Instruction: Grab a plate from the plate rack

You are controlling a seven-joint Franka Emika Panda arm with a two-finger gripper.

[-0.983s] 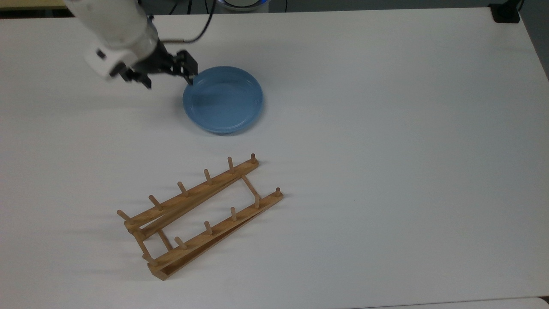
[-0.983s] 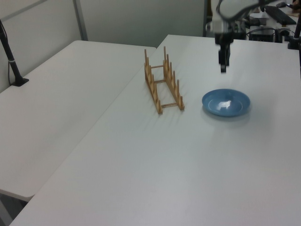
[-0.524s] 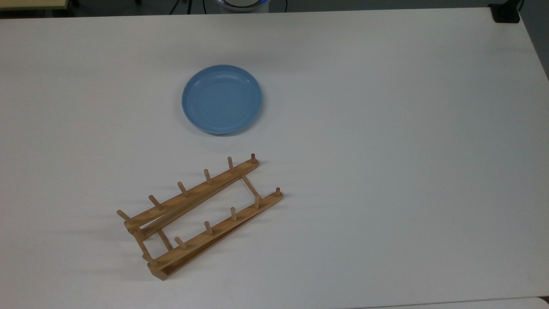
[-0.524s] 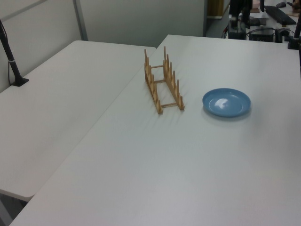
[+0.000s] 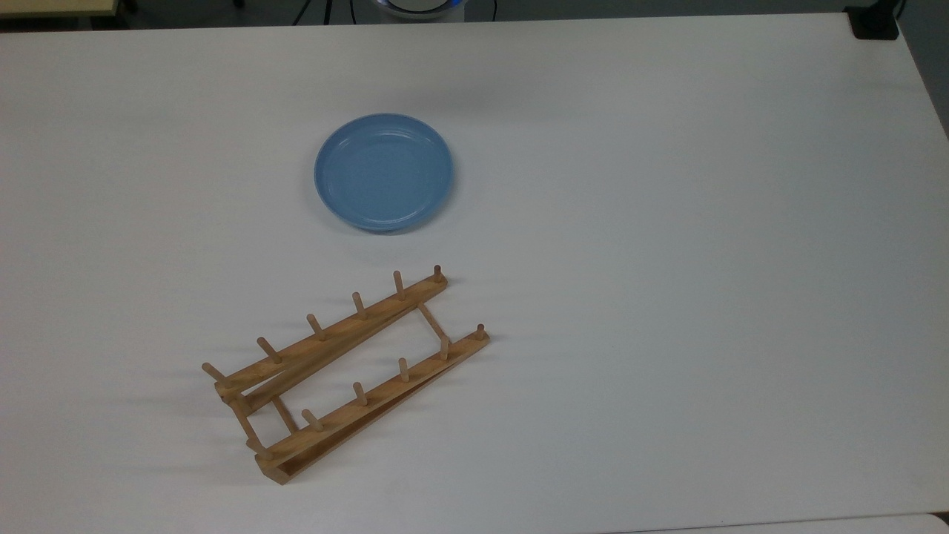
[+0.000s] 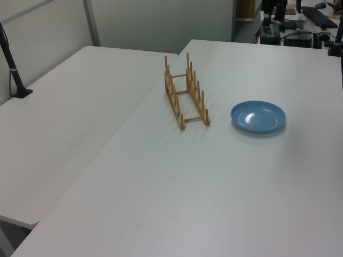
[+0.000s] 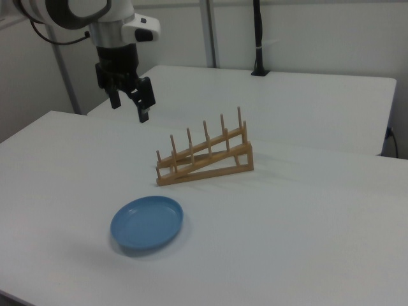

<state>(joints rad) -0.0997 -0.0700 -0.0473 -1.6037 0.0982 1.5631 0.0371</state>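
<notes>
We see the plate [image 5: 383, 171] lying flat on the white surface [image 5: 667, 222], above the centre-left plate rack [image 5: 345, 367] in the top view and apart from it. In the right view's upper left, the jaws [image 7: 129, 102] hang apart, gripping nothing.
</notes>
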